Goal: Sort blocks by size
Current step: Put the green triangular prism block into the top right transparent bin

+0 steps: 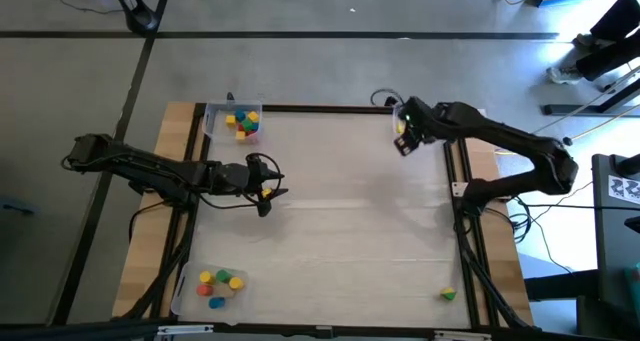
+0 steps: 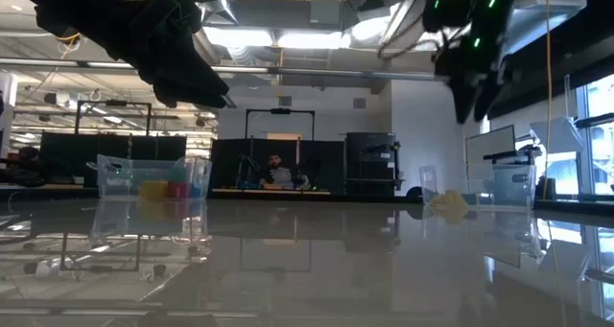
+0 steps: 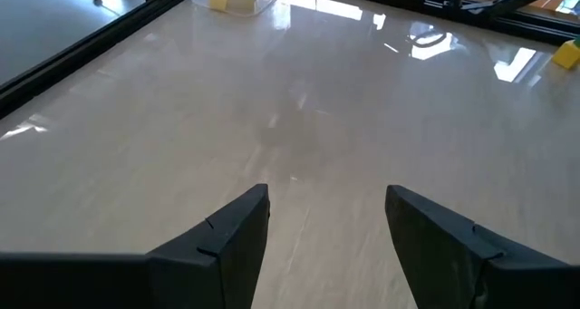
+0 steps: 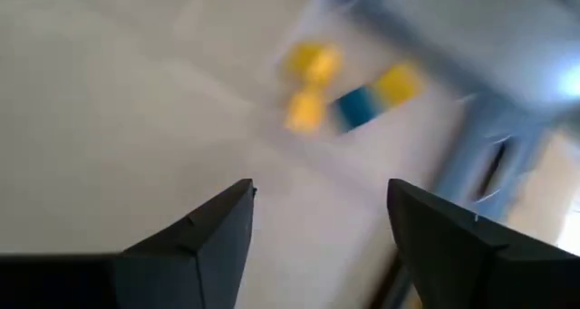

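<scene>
Left arm: reaches in from the table's left edge; left gripper (image 1: 266,191) hangs above bare tabletop left of centre, well apart from any block.
Left claw: fingers spread wide, nothing between them; the left wrist view shows only bare table in the gap.
Far-left tray (image 1: 215,131): clear tray at the far left corner holding several blocks (image 1: 243,122), yellow, red and blue among them.
Near-left tray (image 1: 190,286): clear tray at the near left corner with another cluster (image 1: 220,284), yellow, green, orange, red.
Table (image 1: 340,211): pale, glossy, bare through the middle.
Right arm: comes in from the right edge; right gripper (image 1: 402,141) is raised near the far right corner.
Right claw: fingers wide apart and empty in the right wrist view; yellow and blue blocks blur beyond them.
Loose block (image 1: 448,295): single yellow-green cube at the near right corner, outside any tray.
Progress, judged: most blocks sit in the two left trays. The blocks near the right gripper are in a third tray, only the corner cube looks unsorted, and neither claw is carrying anything.
</scene>
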